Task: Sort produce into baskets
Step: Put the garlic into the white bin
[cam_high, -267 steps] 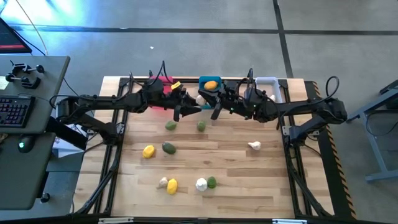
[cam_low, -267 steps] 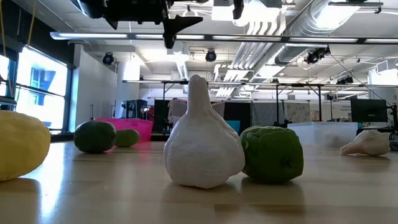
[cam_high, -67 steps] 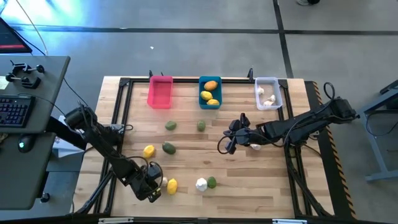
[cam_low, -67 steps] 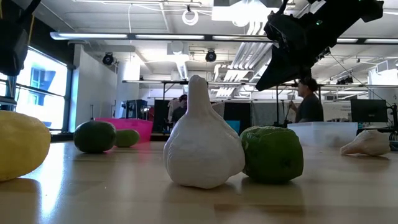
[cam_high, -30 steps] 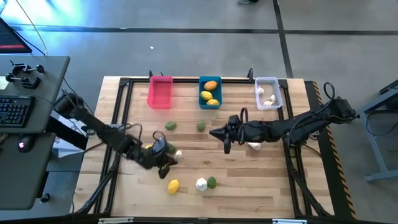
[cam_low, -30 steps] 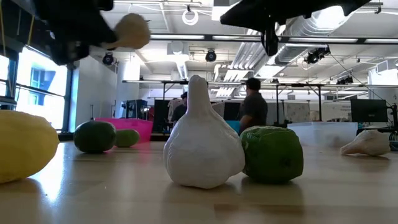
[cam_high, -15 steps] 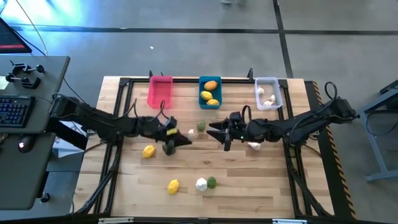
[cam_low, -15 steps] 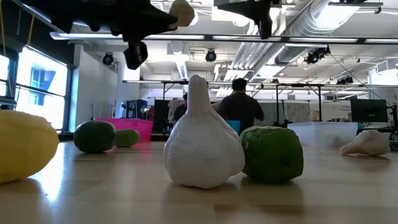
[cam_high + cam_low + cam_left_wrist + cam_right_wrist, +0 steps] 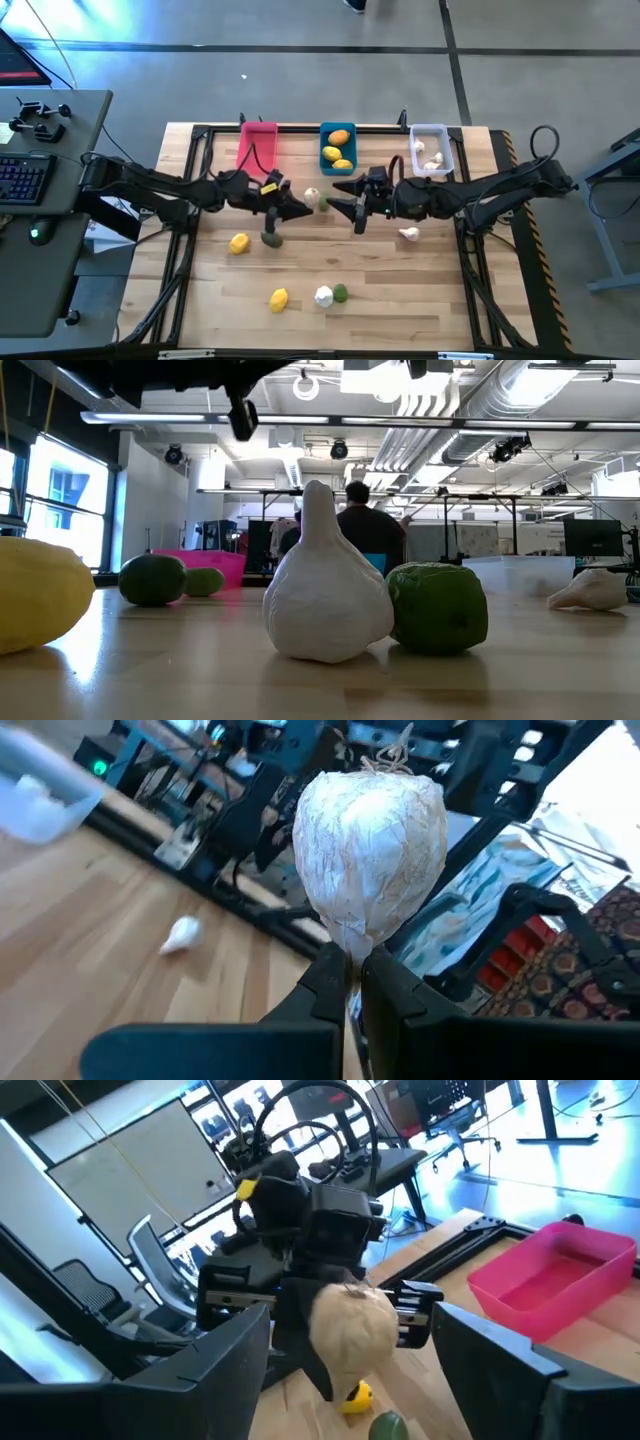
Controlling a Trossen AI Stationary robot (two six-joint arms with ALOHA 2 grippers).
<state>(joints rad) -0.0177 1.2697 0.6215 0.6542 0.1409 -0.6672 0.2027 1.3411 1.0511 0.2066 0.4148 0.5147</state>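
Note:
My left gripper (image 9: 300, 208) is shut on a white garlic (image 9: 312, 196) and holds it above the table's middle. My right gripper (image 9: 345, 197) faces it from the table's right, open. In the right wrist view its two fingers stand on either side of the garlic (image 9: 350, 1330), apart from it. The pink basket (image 9: 258, 147), the blue basket (image 9: 337, 148) with lemons and the pale basket (image 9: 431, 150) with garlic stand along the far edge. A lemon (image 9: 238, 243), a green fruit (image 9: 271, 238) and a garlic (image 9: 408, 234) lie on the table. My left gripper pinches the garlic's narrow stem tip (image 9: 352, 942) between the free ends of its two fingers. The fingers lie level and point toward the table's right. The garlic is lifted clear of the table, its bulb (image 9: 370, 850) beyond the fingertips and its root end farthest from them.
Near the front edge lie a lemon (image 9: 279, 298), a garlic (image 9: 323, 296) and a green fruit (image 9: 341, 292). Another green fruit (image 9: 322, 204) lies under the two grippers. A person (image 9: 365, 530) stands in the room beyond the table.
My left gripper has carried the garlic up, toward the far edge and to the right, turning until it lies level and faces my right gripper. My right gripper has risen and opened, and its fingers now stand on either side of the garlic.

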